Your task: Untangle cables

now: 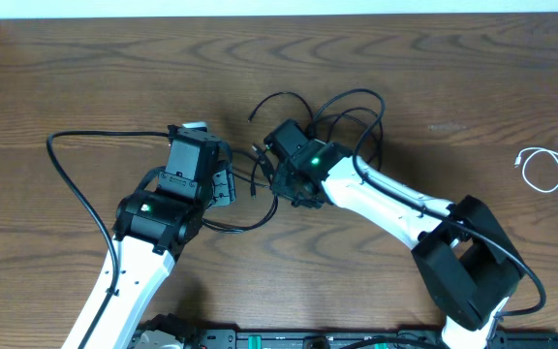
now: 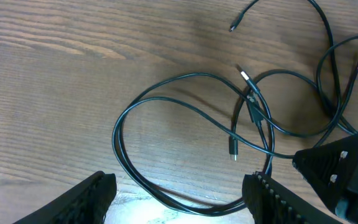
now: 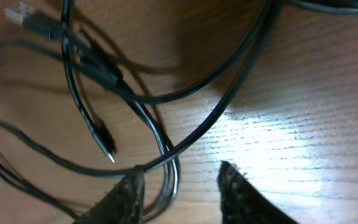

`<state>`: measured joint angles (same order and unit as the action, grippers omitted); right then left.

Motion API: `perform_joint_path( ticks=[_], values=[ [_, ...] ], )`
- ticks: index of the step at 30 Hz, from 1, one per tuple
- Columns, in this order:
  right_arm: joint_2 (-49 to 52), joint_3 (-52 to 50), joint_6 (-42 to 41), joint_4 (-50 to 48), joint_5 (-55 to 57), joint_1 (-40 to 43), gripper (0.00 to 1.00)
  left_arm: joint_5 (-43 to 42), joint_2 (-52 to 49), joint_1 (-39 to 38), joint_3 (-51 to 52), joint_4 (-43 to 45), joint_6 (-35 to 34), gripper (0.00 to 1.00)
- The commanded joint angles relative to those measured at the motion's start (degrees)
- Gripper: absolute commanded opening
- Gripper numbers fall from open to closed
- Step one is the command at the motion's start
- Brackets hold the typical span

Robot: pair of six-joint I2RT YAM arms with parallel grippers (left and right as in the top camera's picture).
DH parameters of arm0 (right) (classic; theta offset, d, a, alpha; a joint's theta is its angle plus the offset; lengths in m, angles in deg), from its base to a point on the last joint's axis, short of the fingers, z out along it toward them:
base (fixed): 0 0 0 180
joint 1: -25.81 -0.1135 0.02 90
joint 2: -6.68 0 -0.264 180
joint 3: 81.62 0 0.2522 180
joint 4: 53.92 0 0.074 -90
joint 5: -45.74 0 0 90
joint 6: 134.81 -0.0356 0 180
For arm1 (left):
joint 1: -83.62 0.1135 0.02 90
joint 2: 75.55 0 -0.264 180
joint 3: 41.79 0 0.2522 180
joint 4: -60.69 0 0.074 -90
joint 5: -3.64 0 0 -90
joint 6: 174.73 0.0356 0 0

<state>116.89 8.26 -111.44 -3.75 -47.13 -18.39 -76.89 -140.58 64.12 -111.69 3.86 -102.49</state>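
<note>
Several black cables [image 1: 342,111] lie tangled at mid-table, loops crossing and small plug ends [image 2: 244,76] sticking out. A thin white cable [image 1: 548,176] lies apart at the far right. My left gripper [image 1: 225,184] is open just left of the tangle. In the left wrist view a black cable loop [image 2: 166,198] runs across the wood between its spread fingers [image 2: 86,199], touching neither clearly. My right gripper [image 1: 277,179] is low over the tangle's left side and is partly open, closing. Two black strands [image 3: 166,180] lie on the table between its fingertips [image 3: 129,196], close to the left one.
The two grippers are close together, and the right arm's head [image 2: 347,171] shows at the edge of the left wrist view. A black wire [image 1: 71,170] arcs from the left arm out to the left. Bare wooden table [image 1: 114,68] lies behind.
</note>
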Motion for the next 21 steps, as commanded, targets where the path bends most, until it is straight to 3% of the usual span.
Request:
perform_joint_path(
  ticks=[1, 4, 6, 21],
  values=[
    [1.01, -0.17, -7.13, -0.26, 6.88, -1.16, 0.32, 8.28, -0.13, 0.26, -0.28, -0.17, 0.26, 0.71],
    [1.46, -0.17, -8.35, -0.7, 7.45, -1.27, 0.31, 20.33, -0.33, 0.39, -0.28, -0.13, -1.99, 0.71],
    [1.66, -0.17, -8.57, -1.25, 7.45, -1.27, 0.3, 23.82, -0.39, 1.4, -0.28, -0.15, -3.39, 0.71],
    [3.37, -0.17, -9.66, -2.8, 5.73, -1.62, 0.26, 20.04, -0.44, 5.46, -0.28, -0.28, -5.49, 0.71]
  ],
)
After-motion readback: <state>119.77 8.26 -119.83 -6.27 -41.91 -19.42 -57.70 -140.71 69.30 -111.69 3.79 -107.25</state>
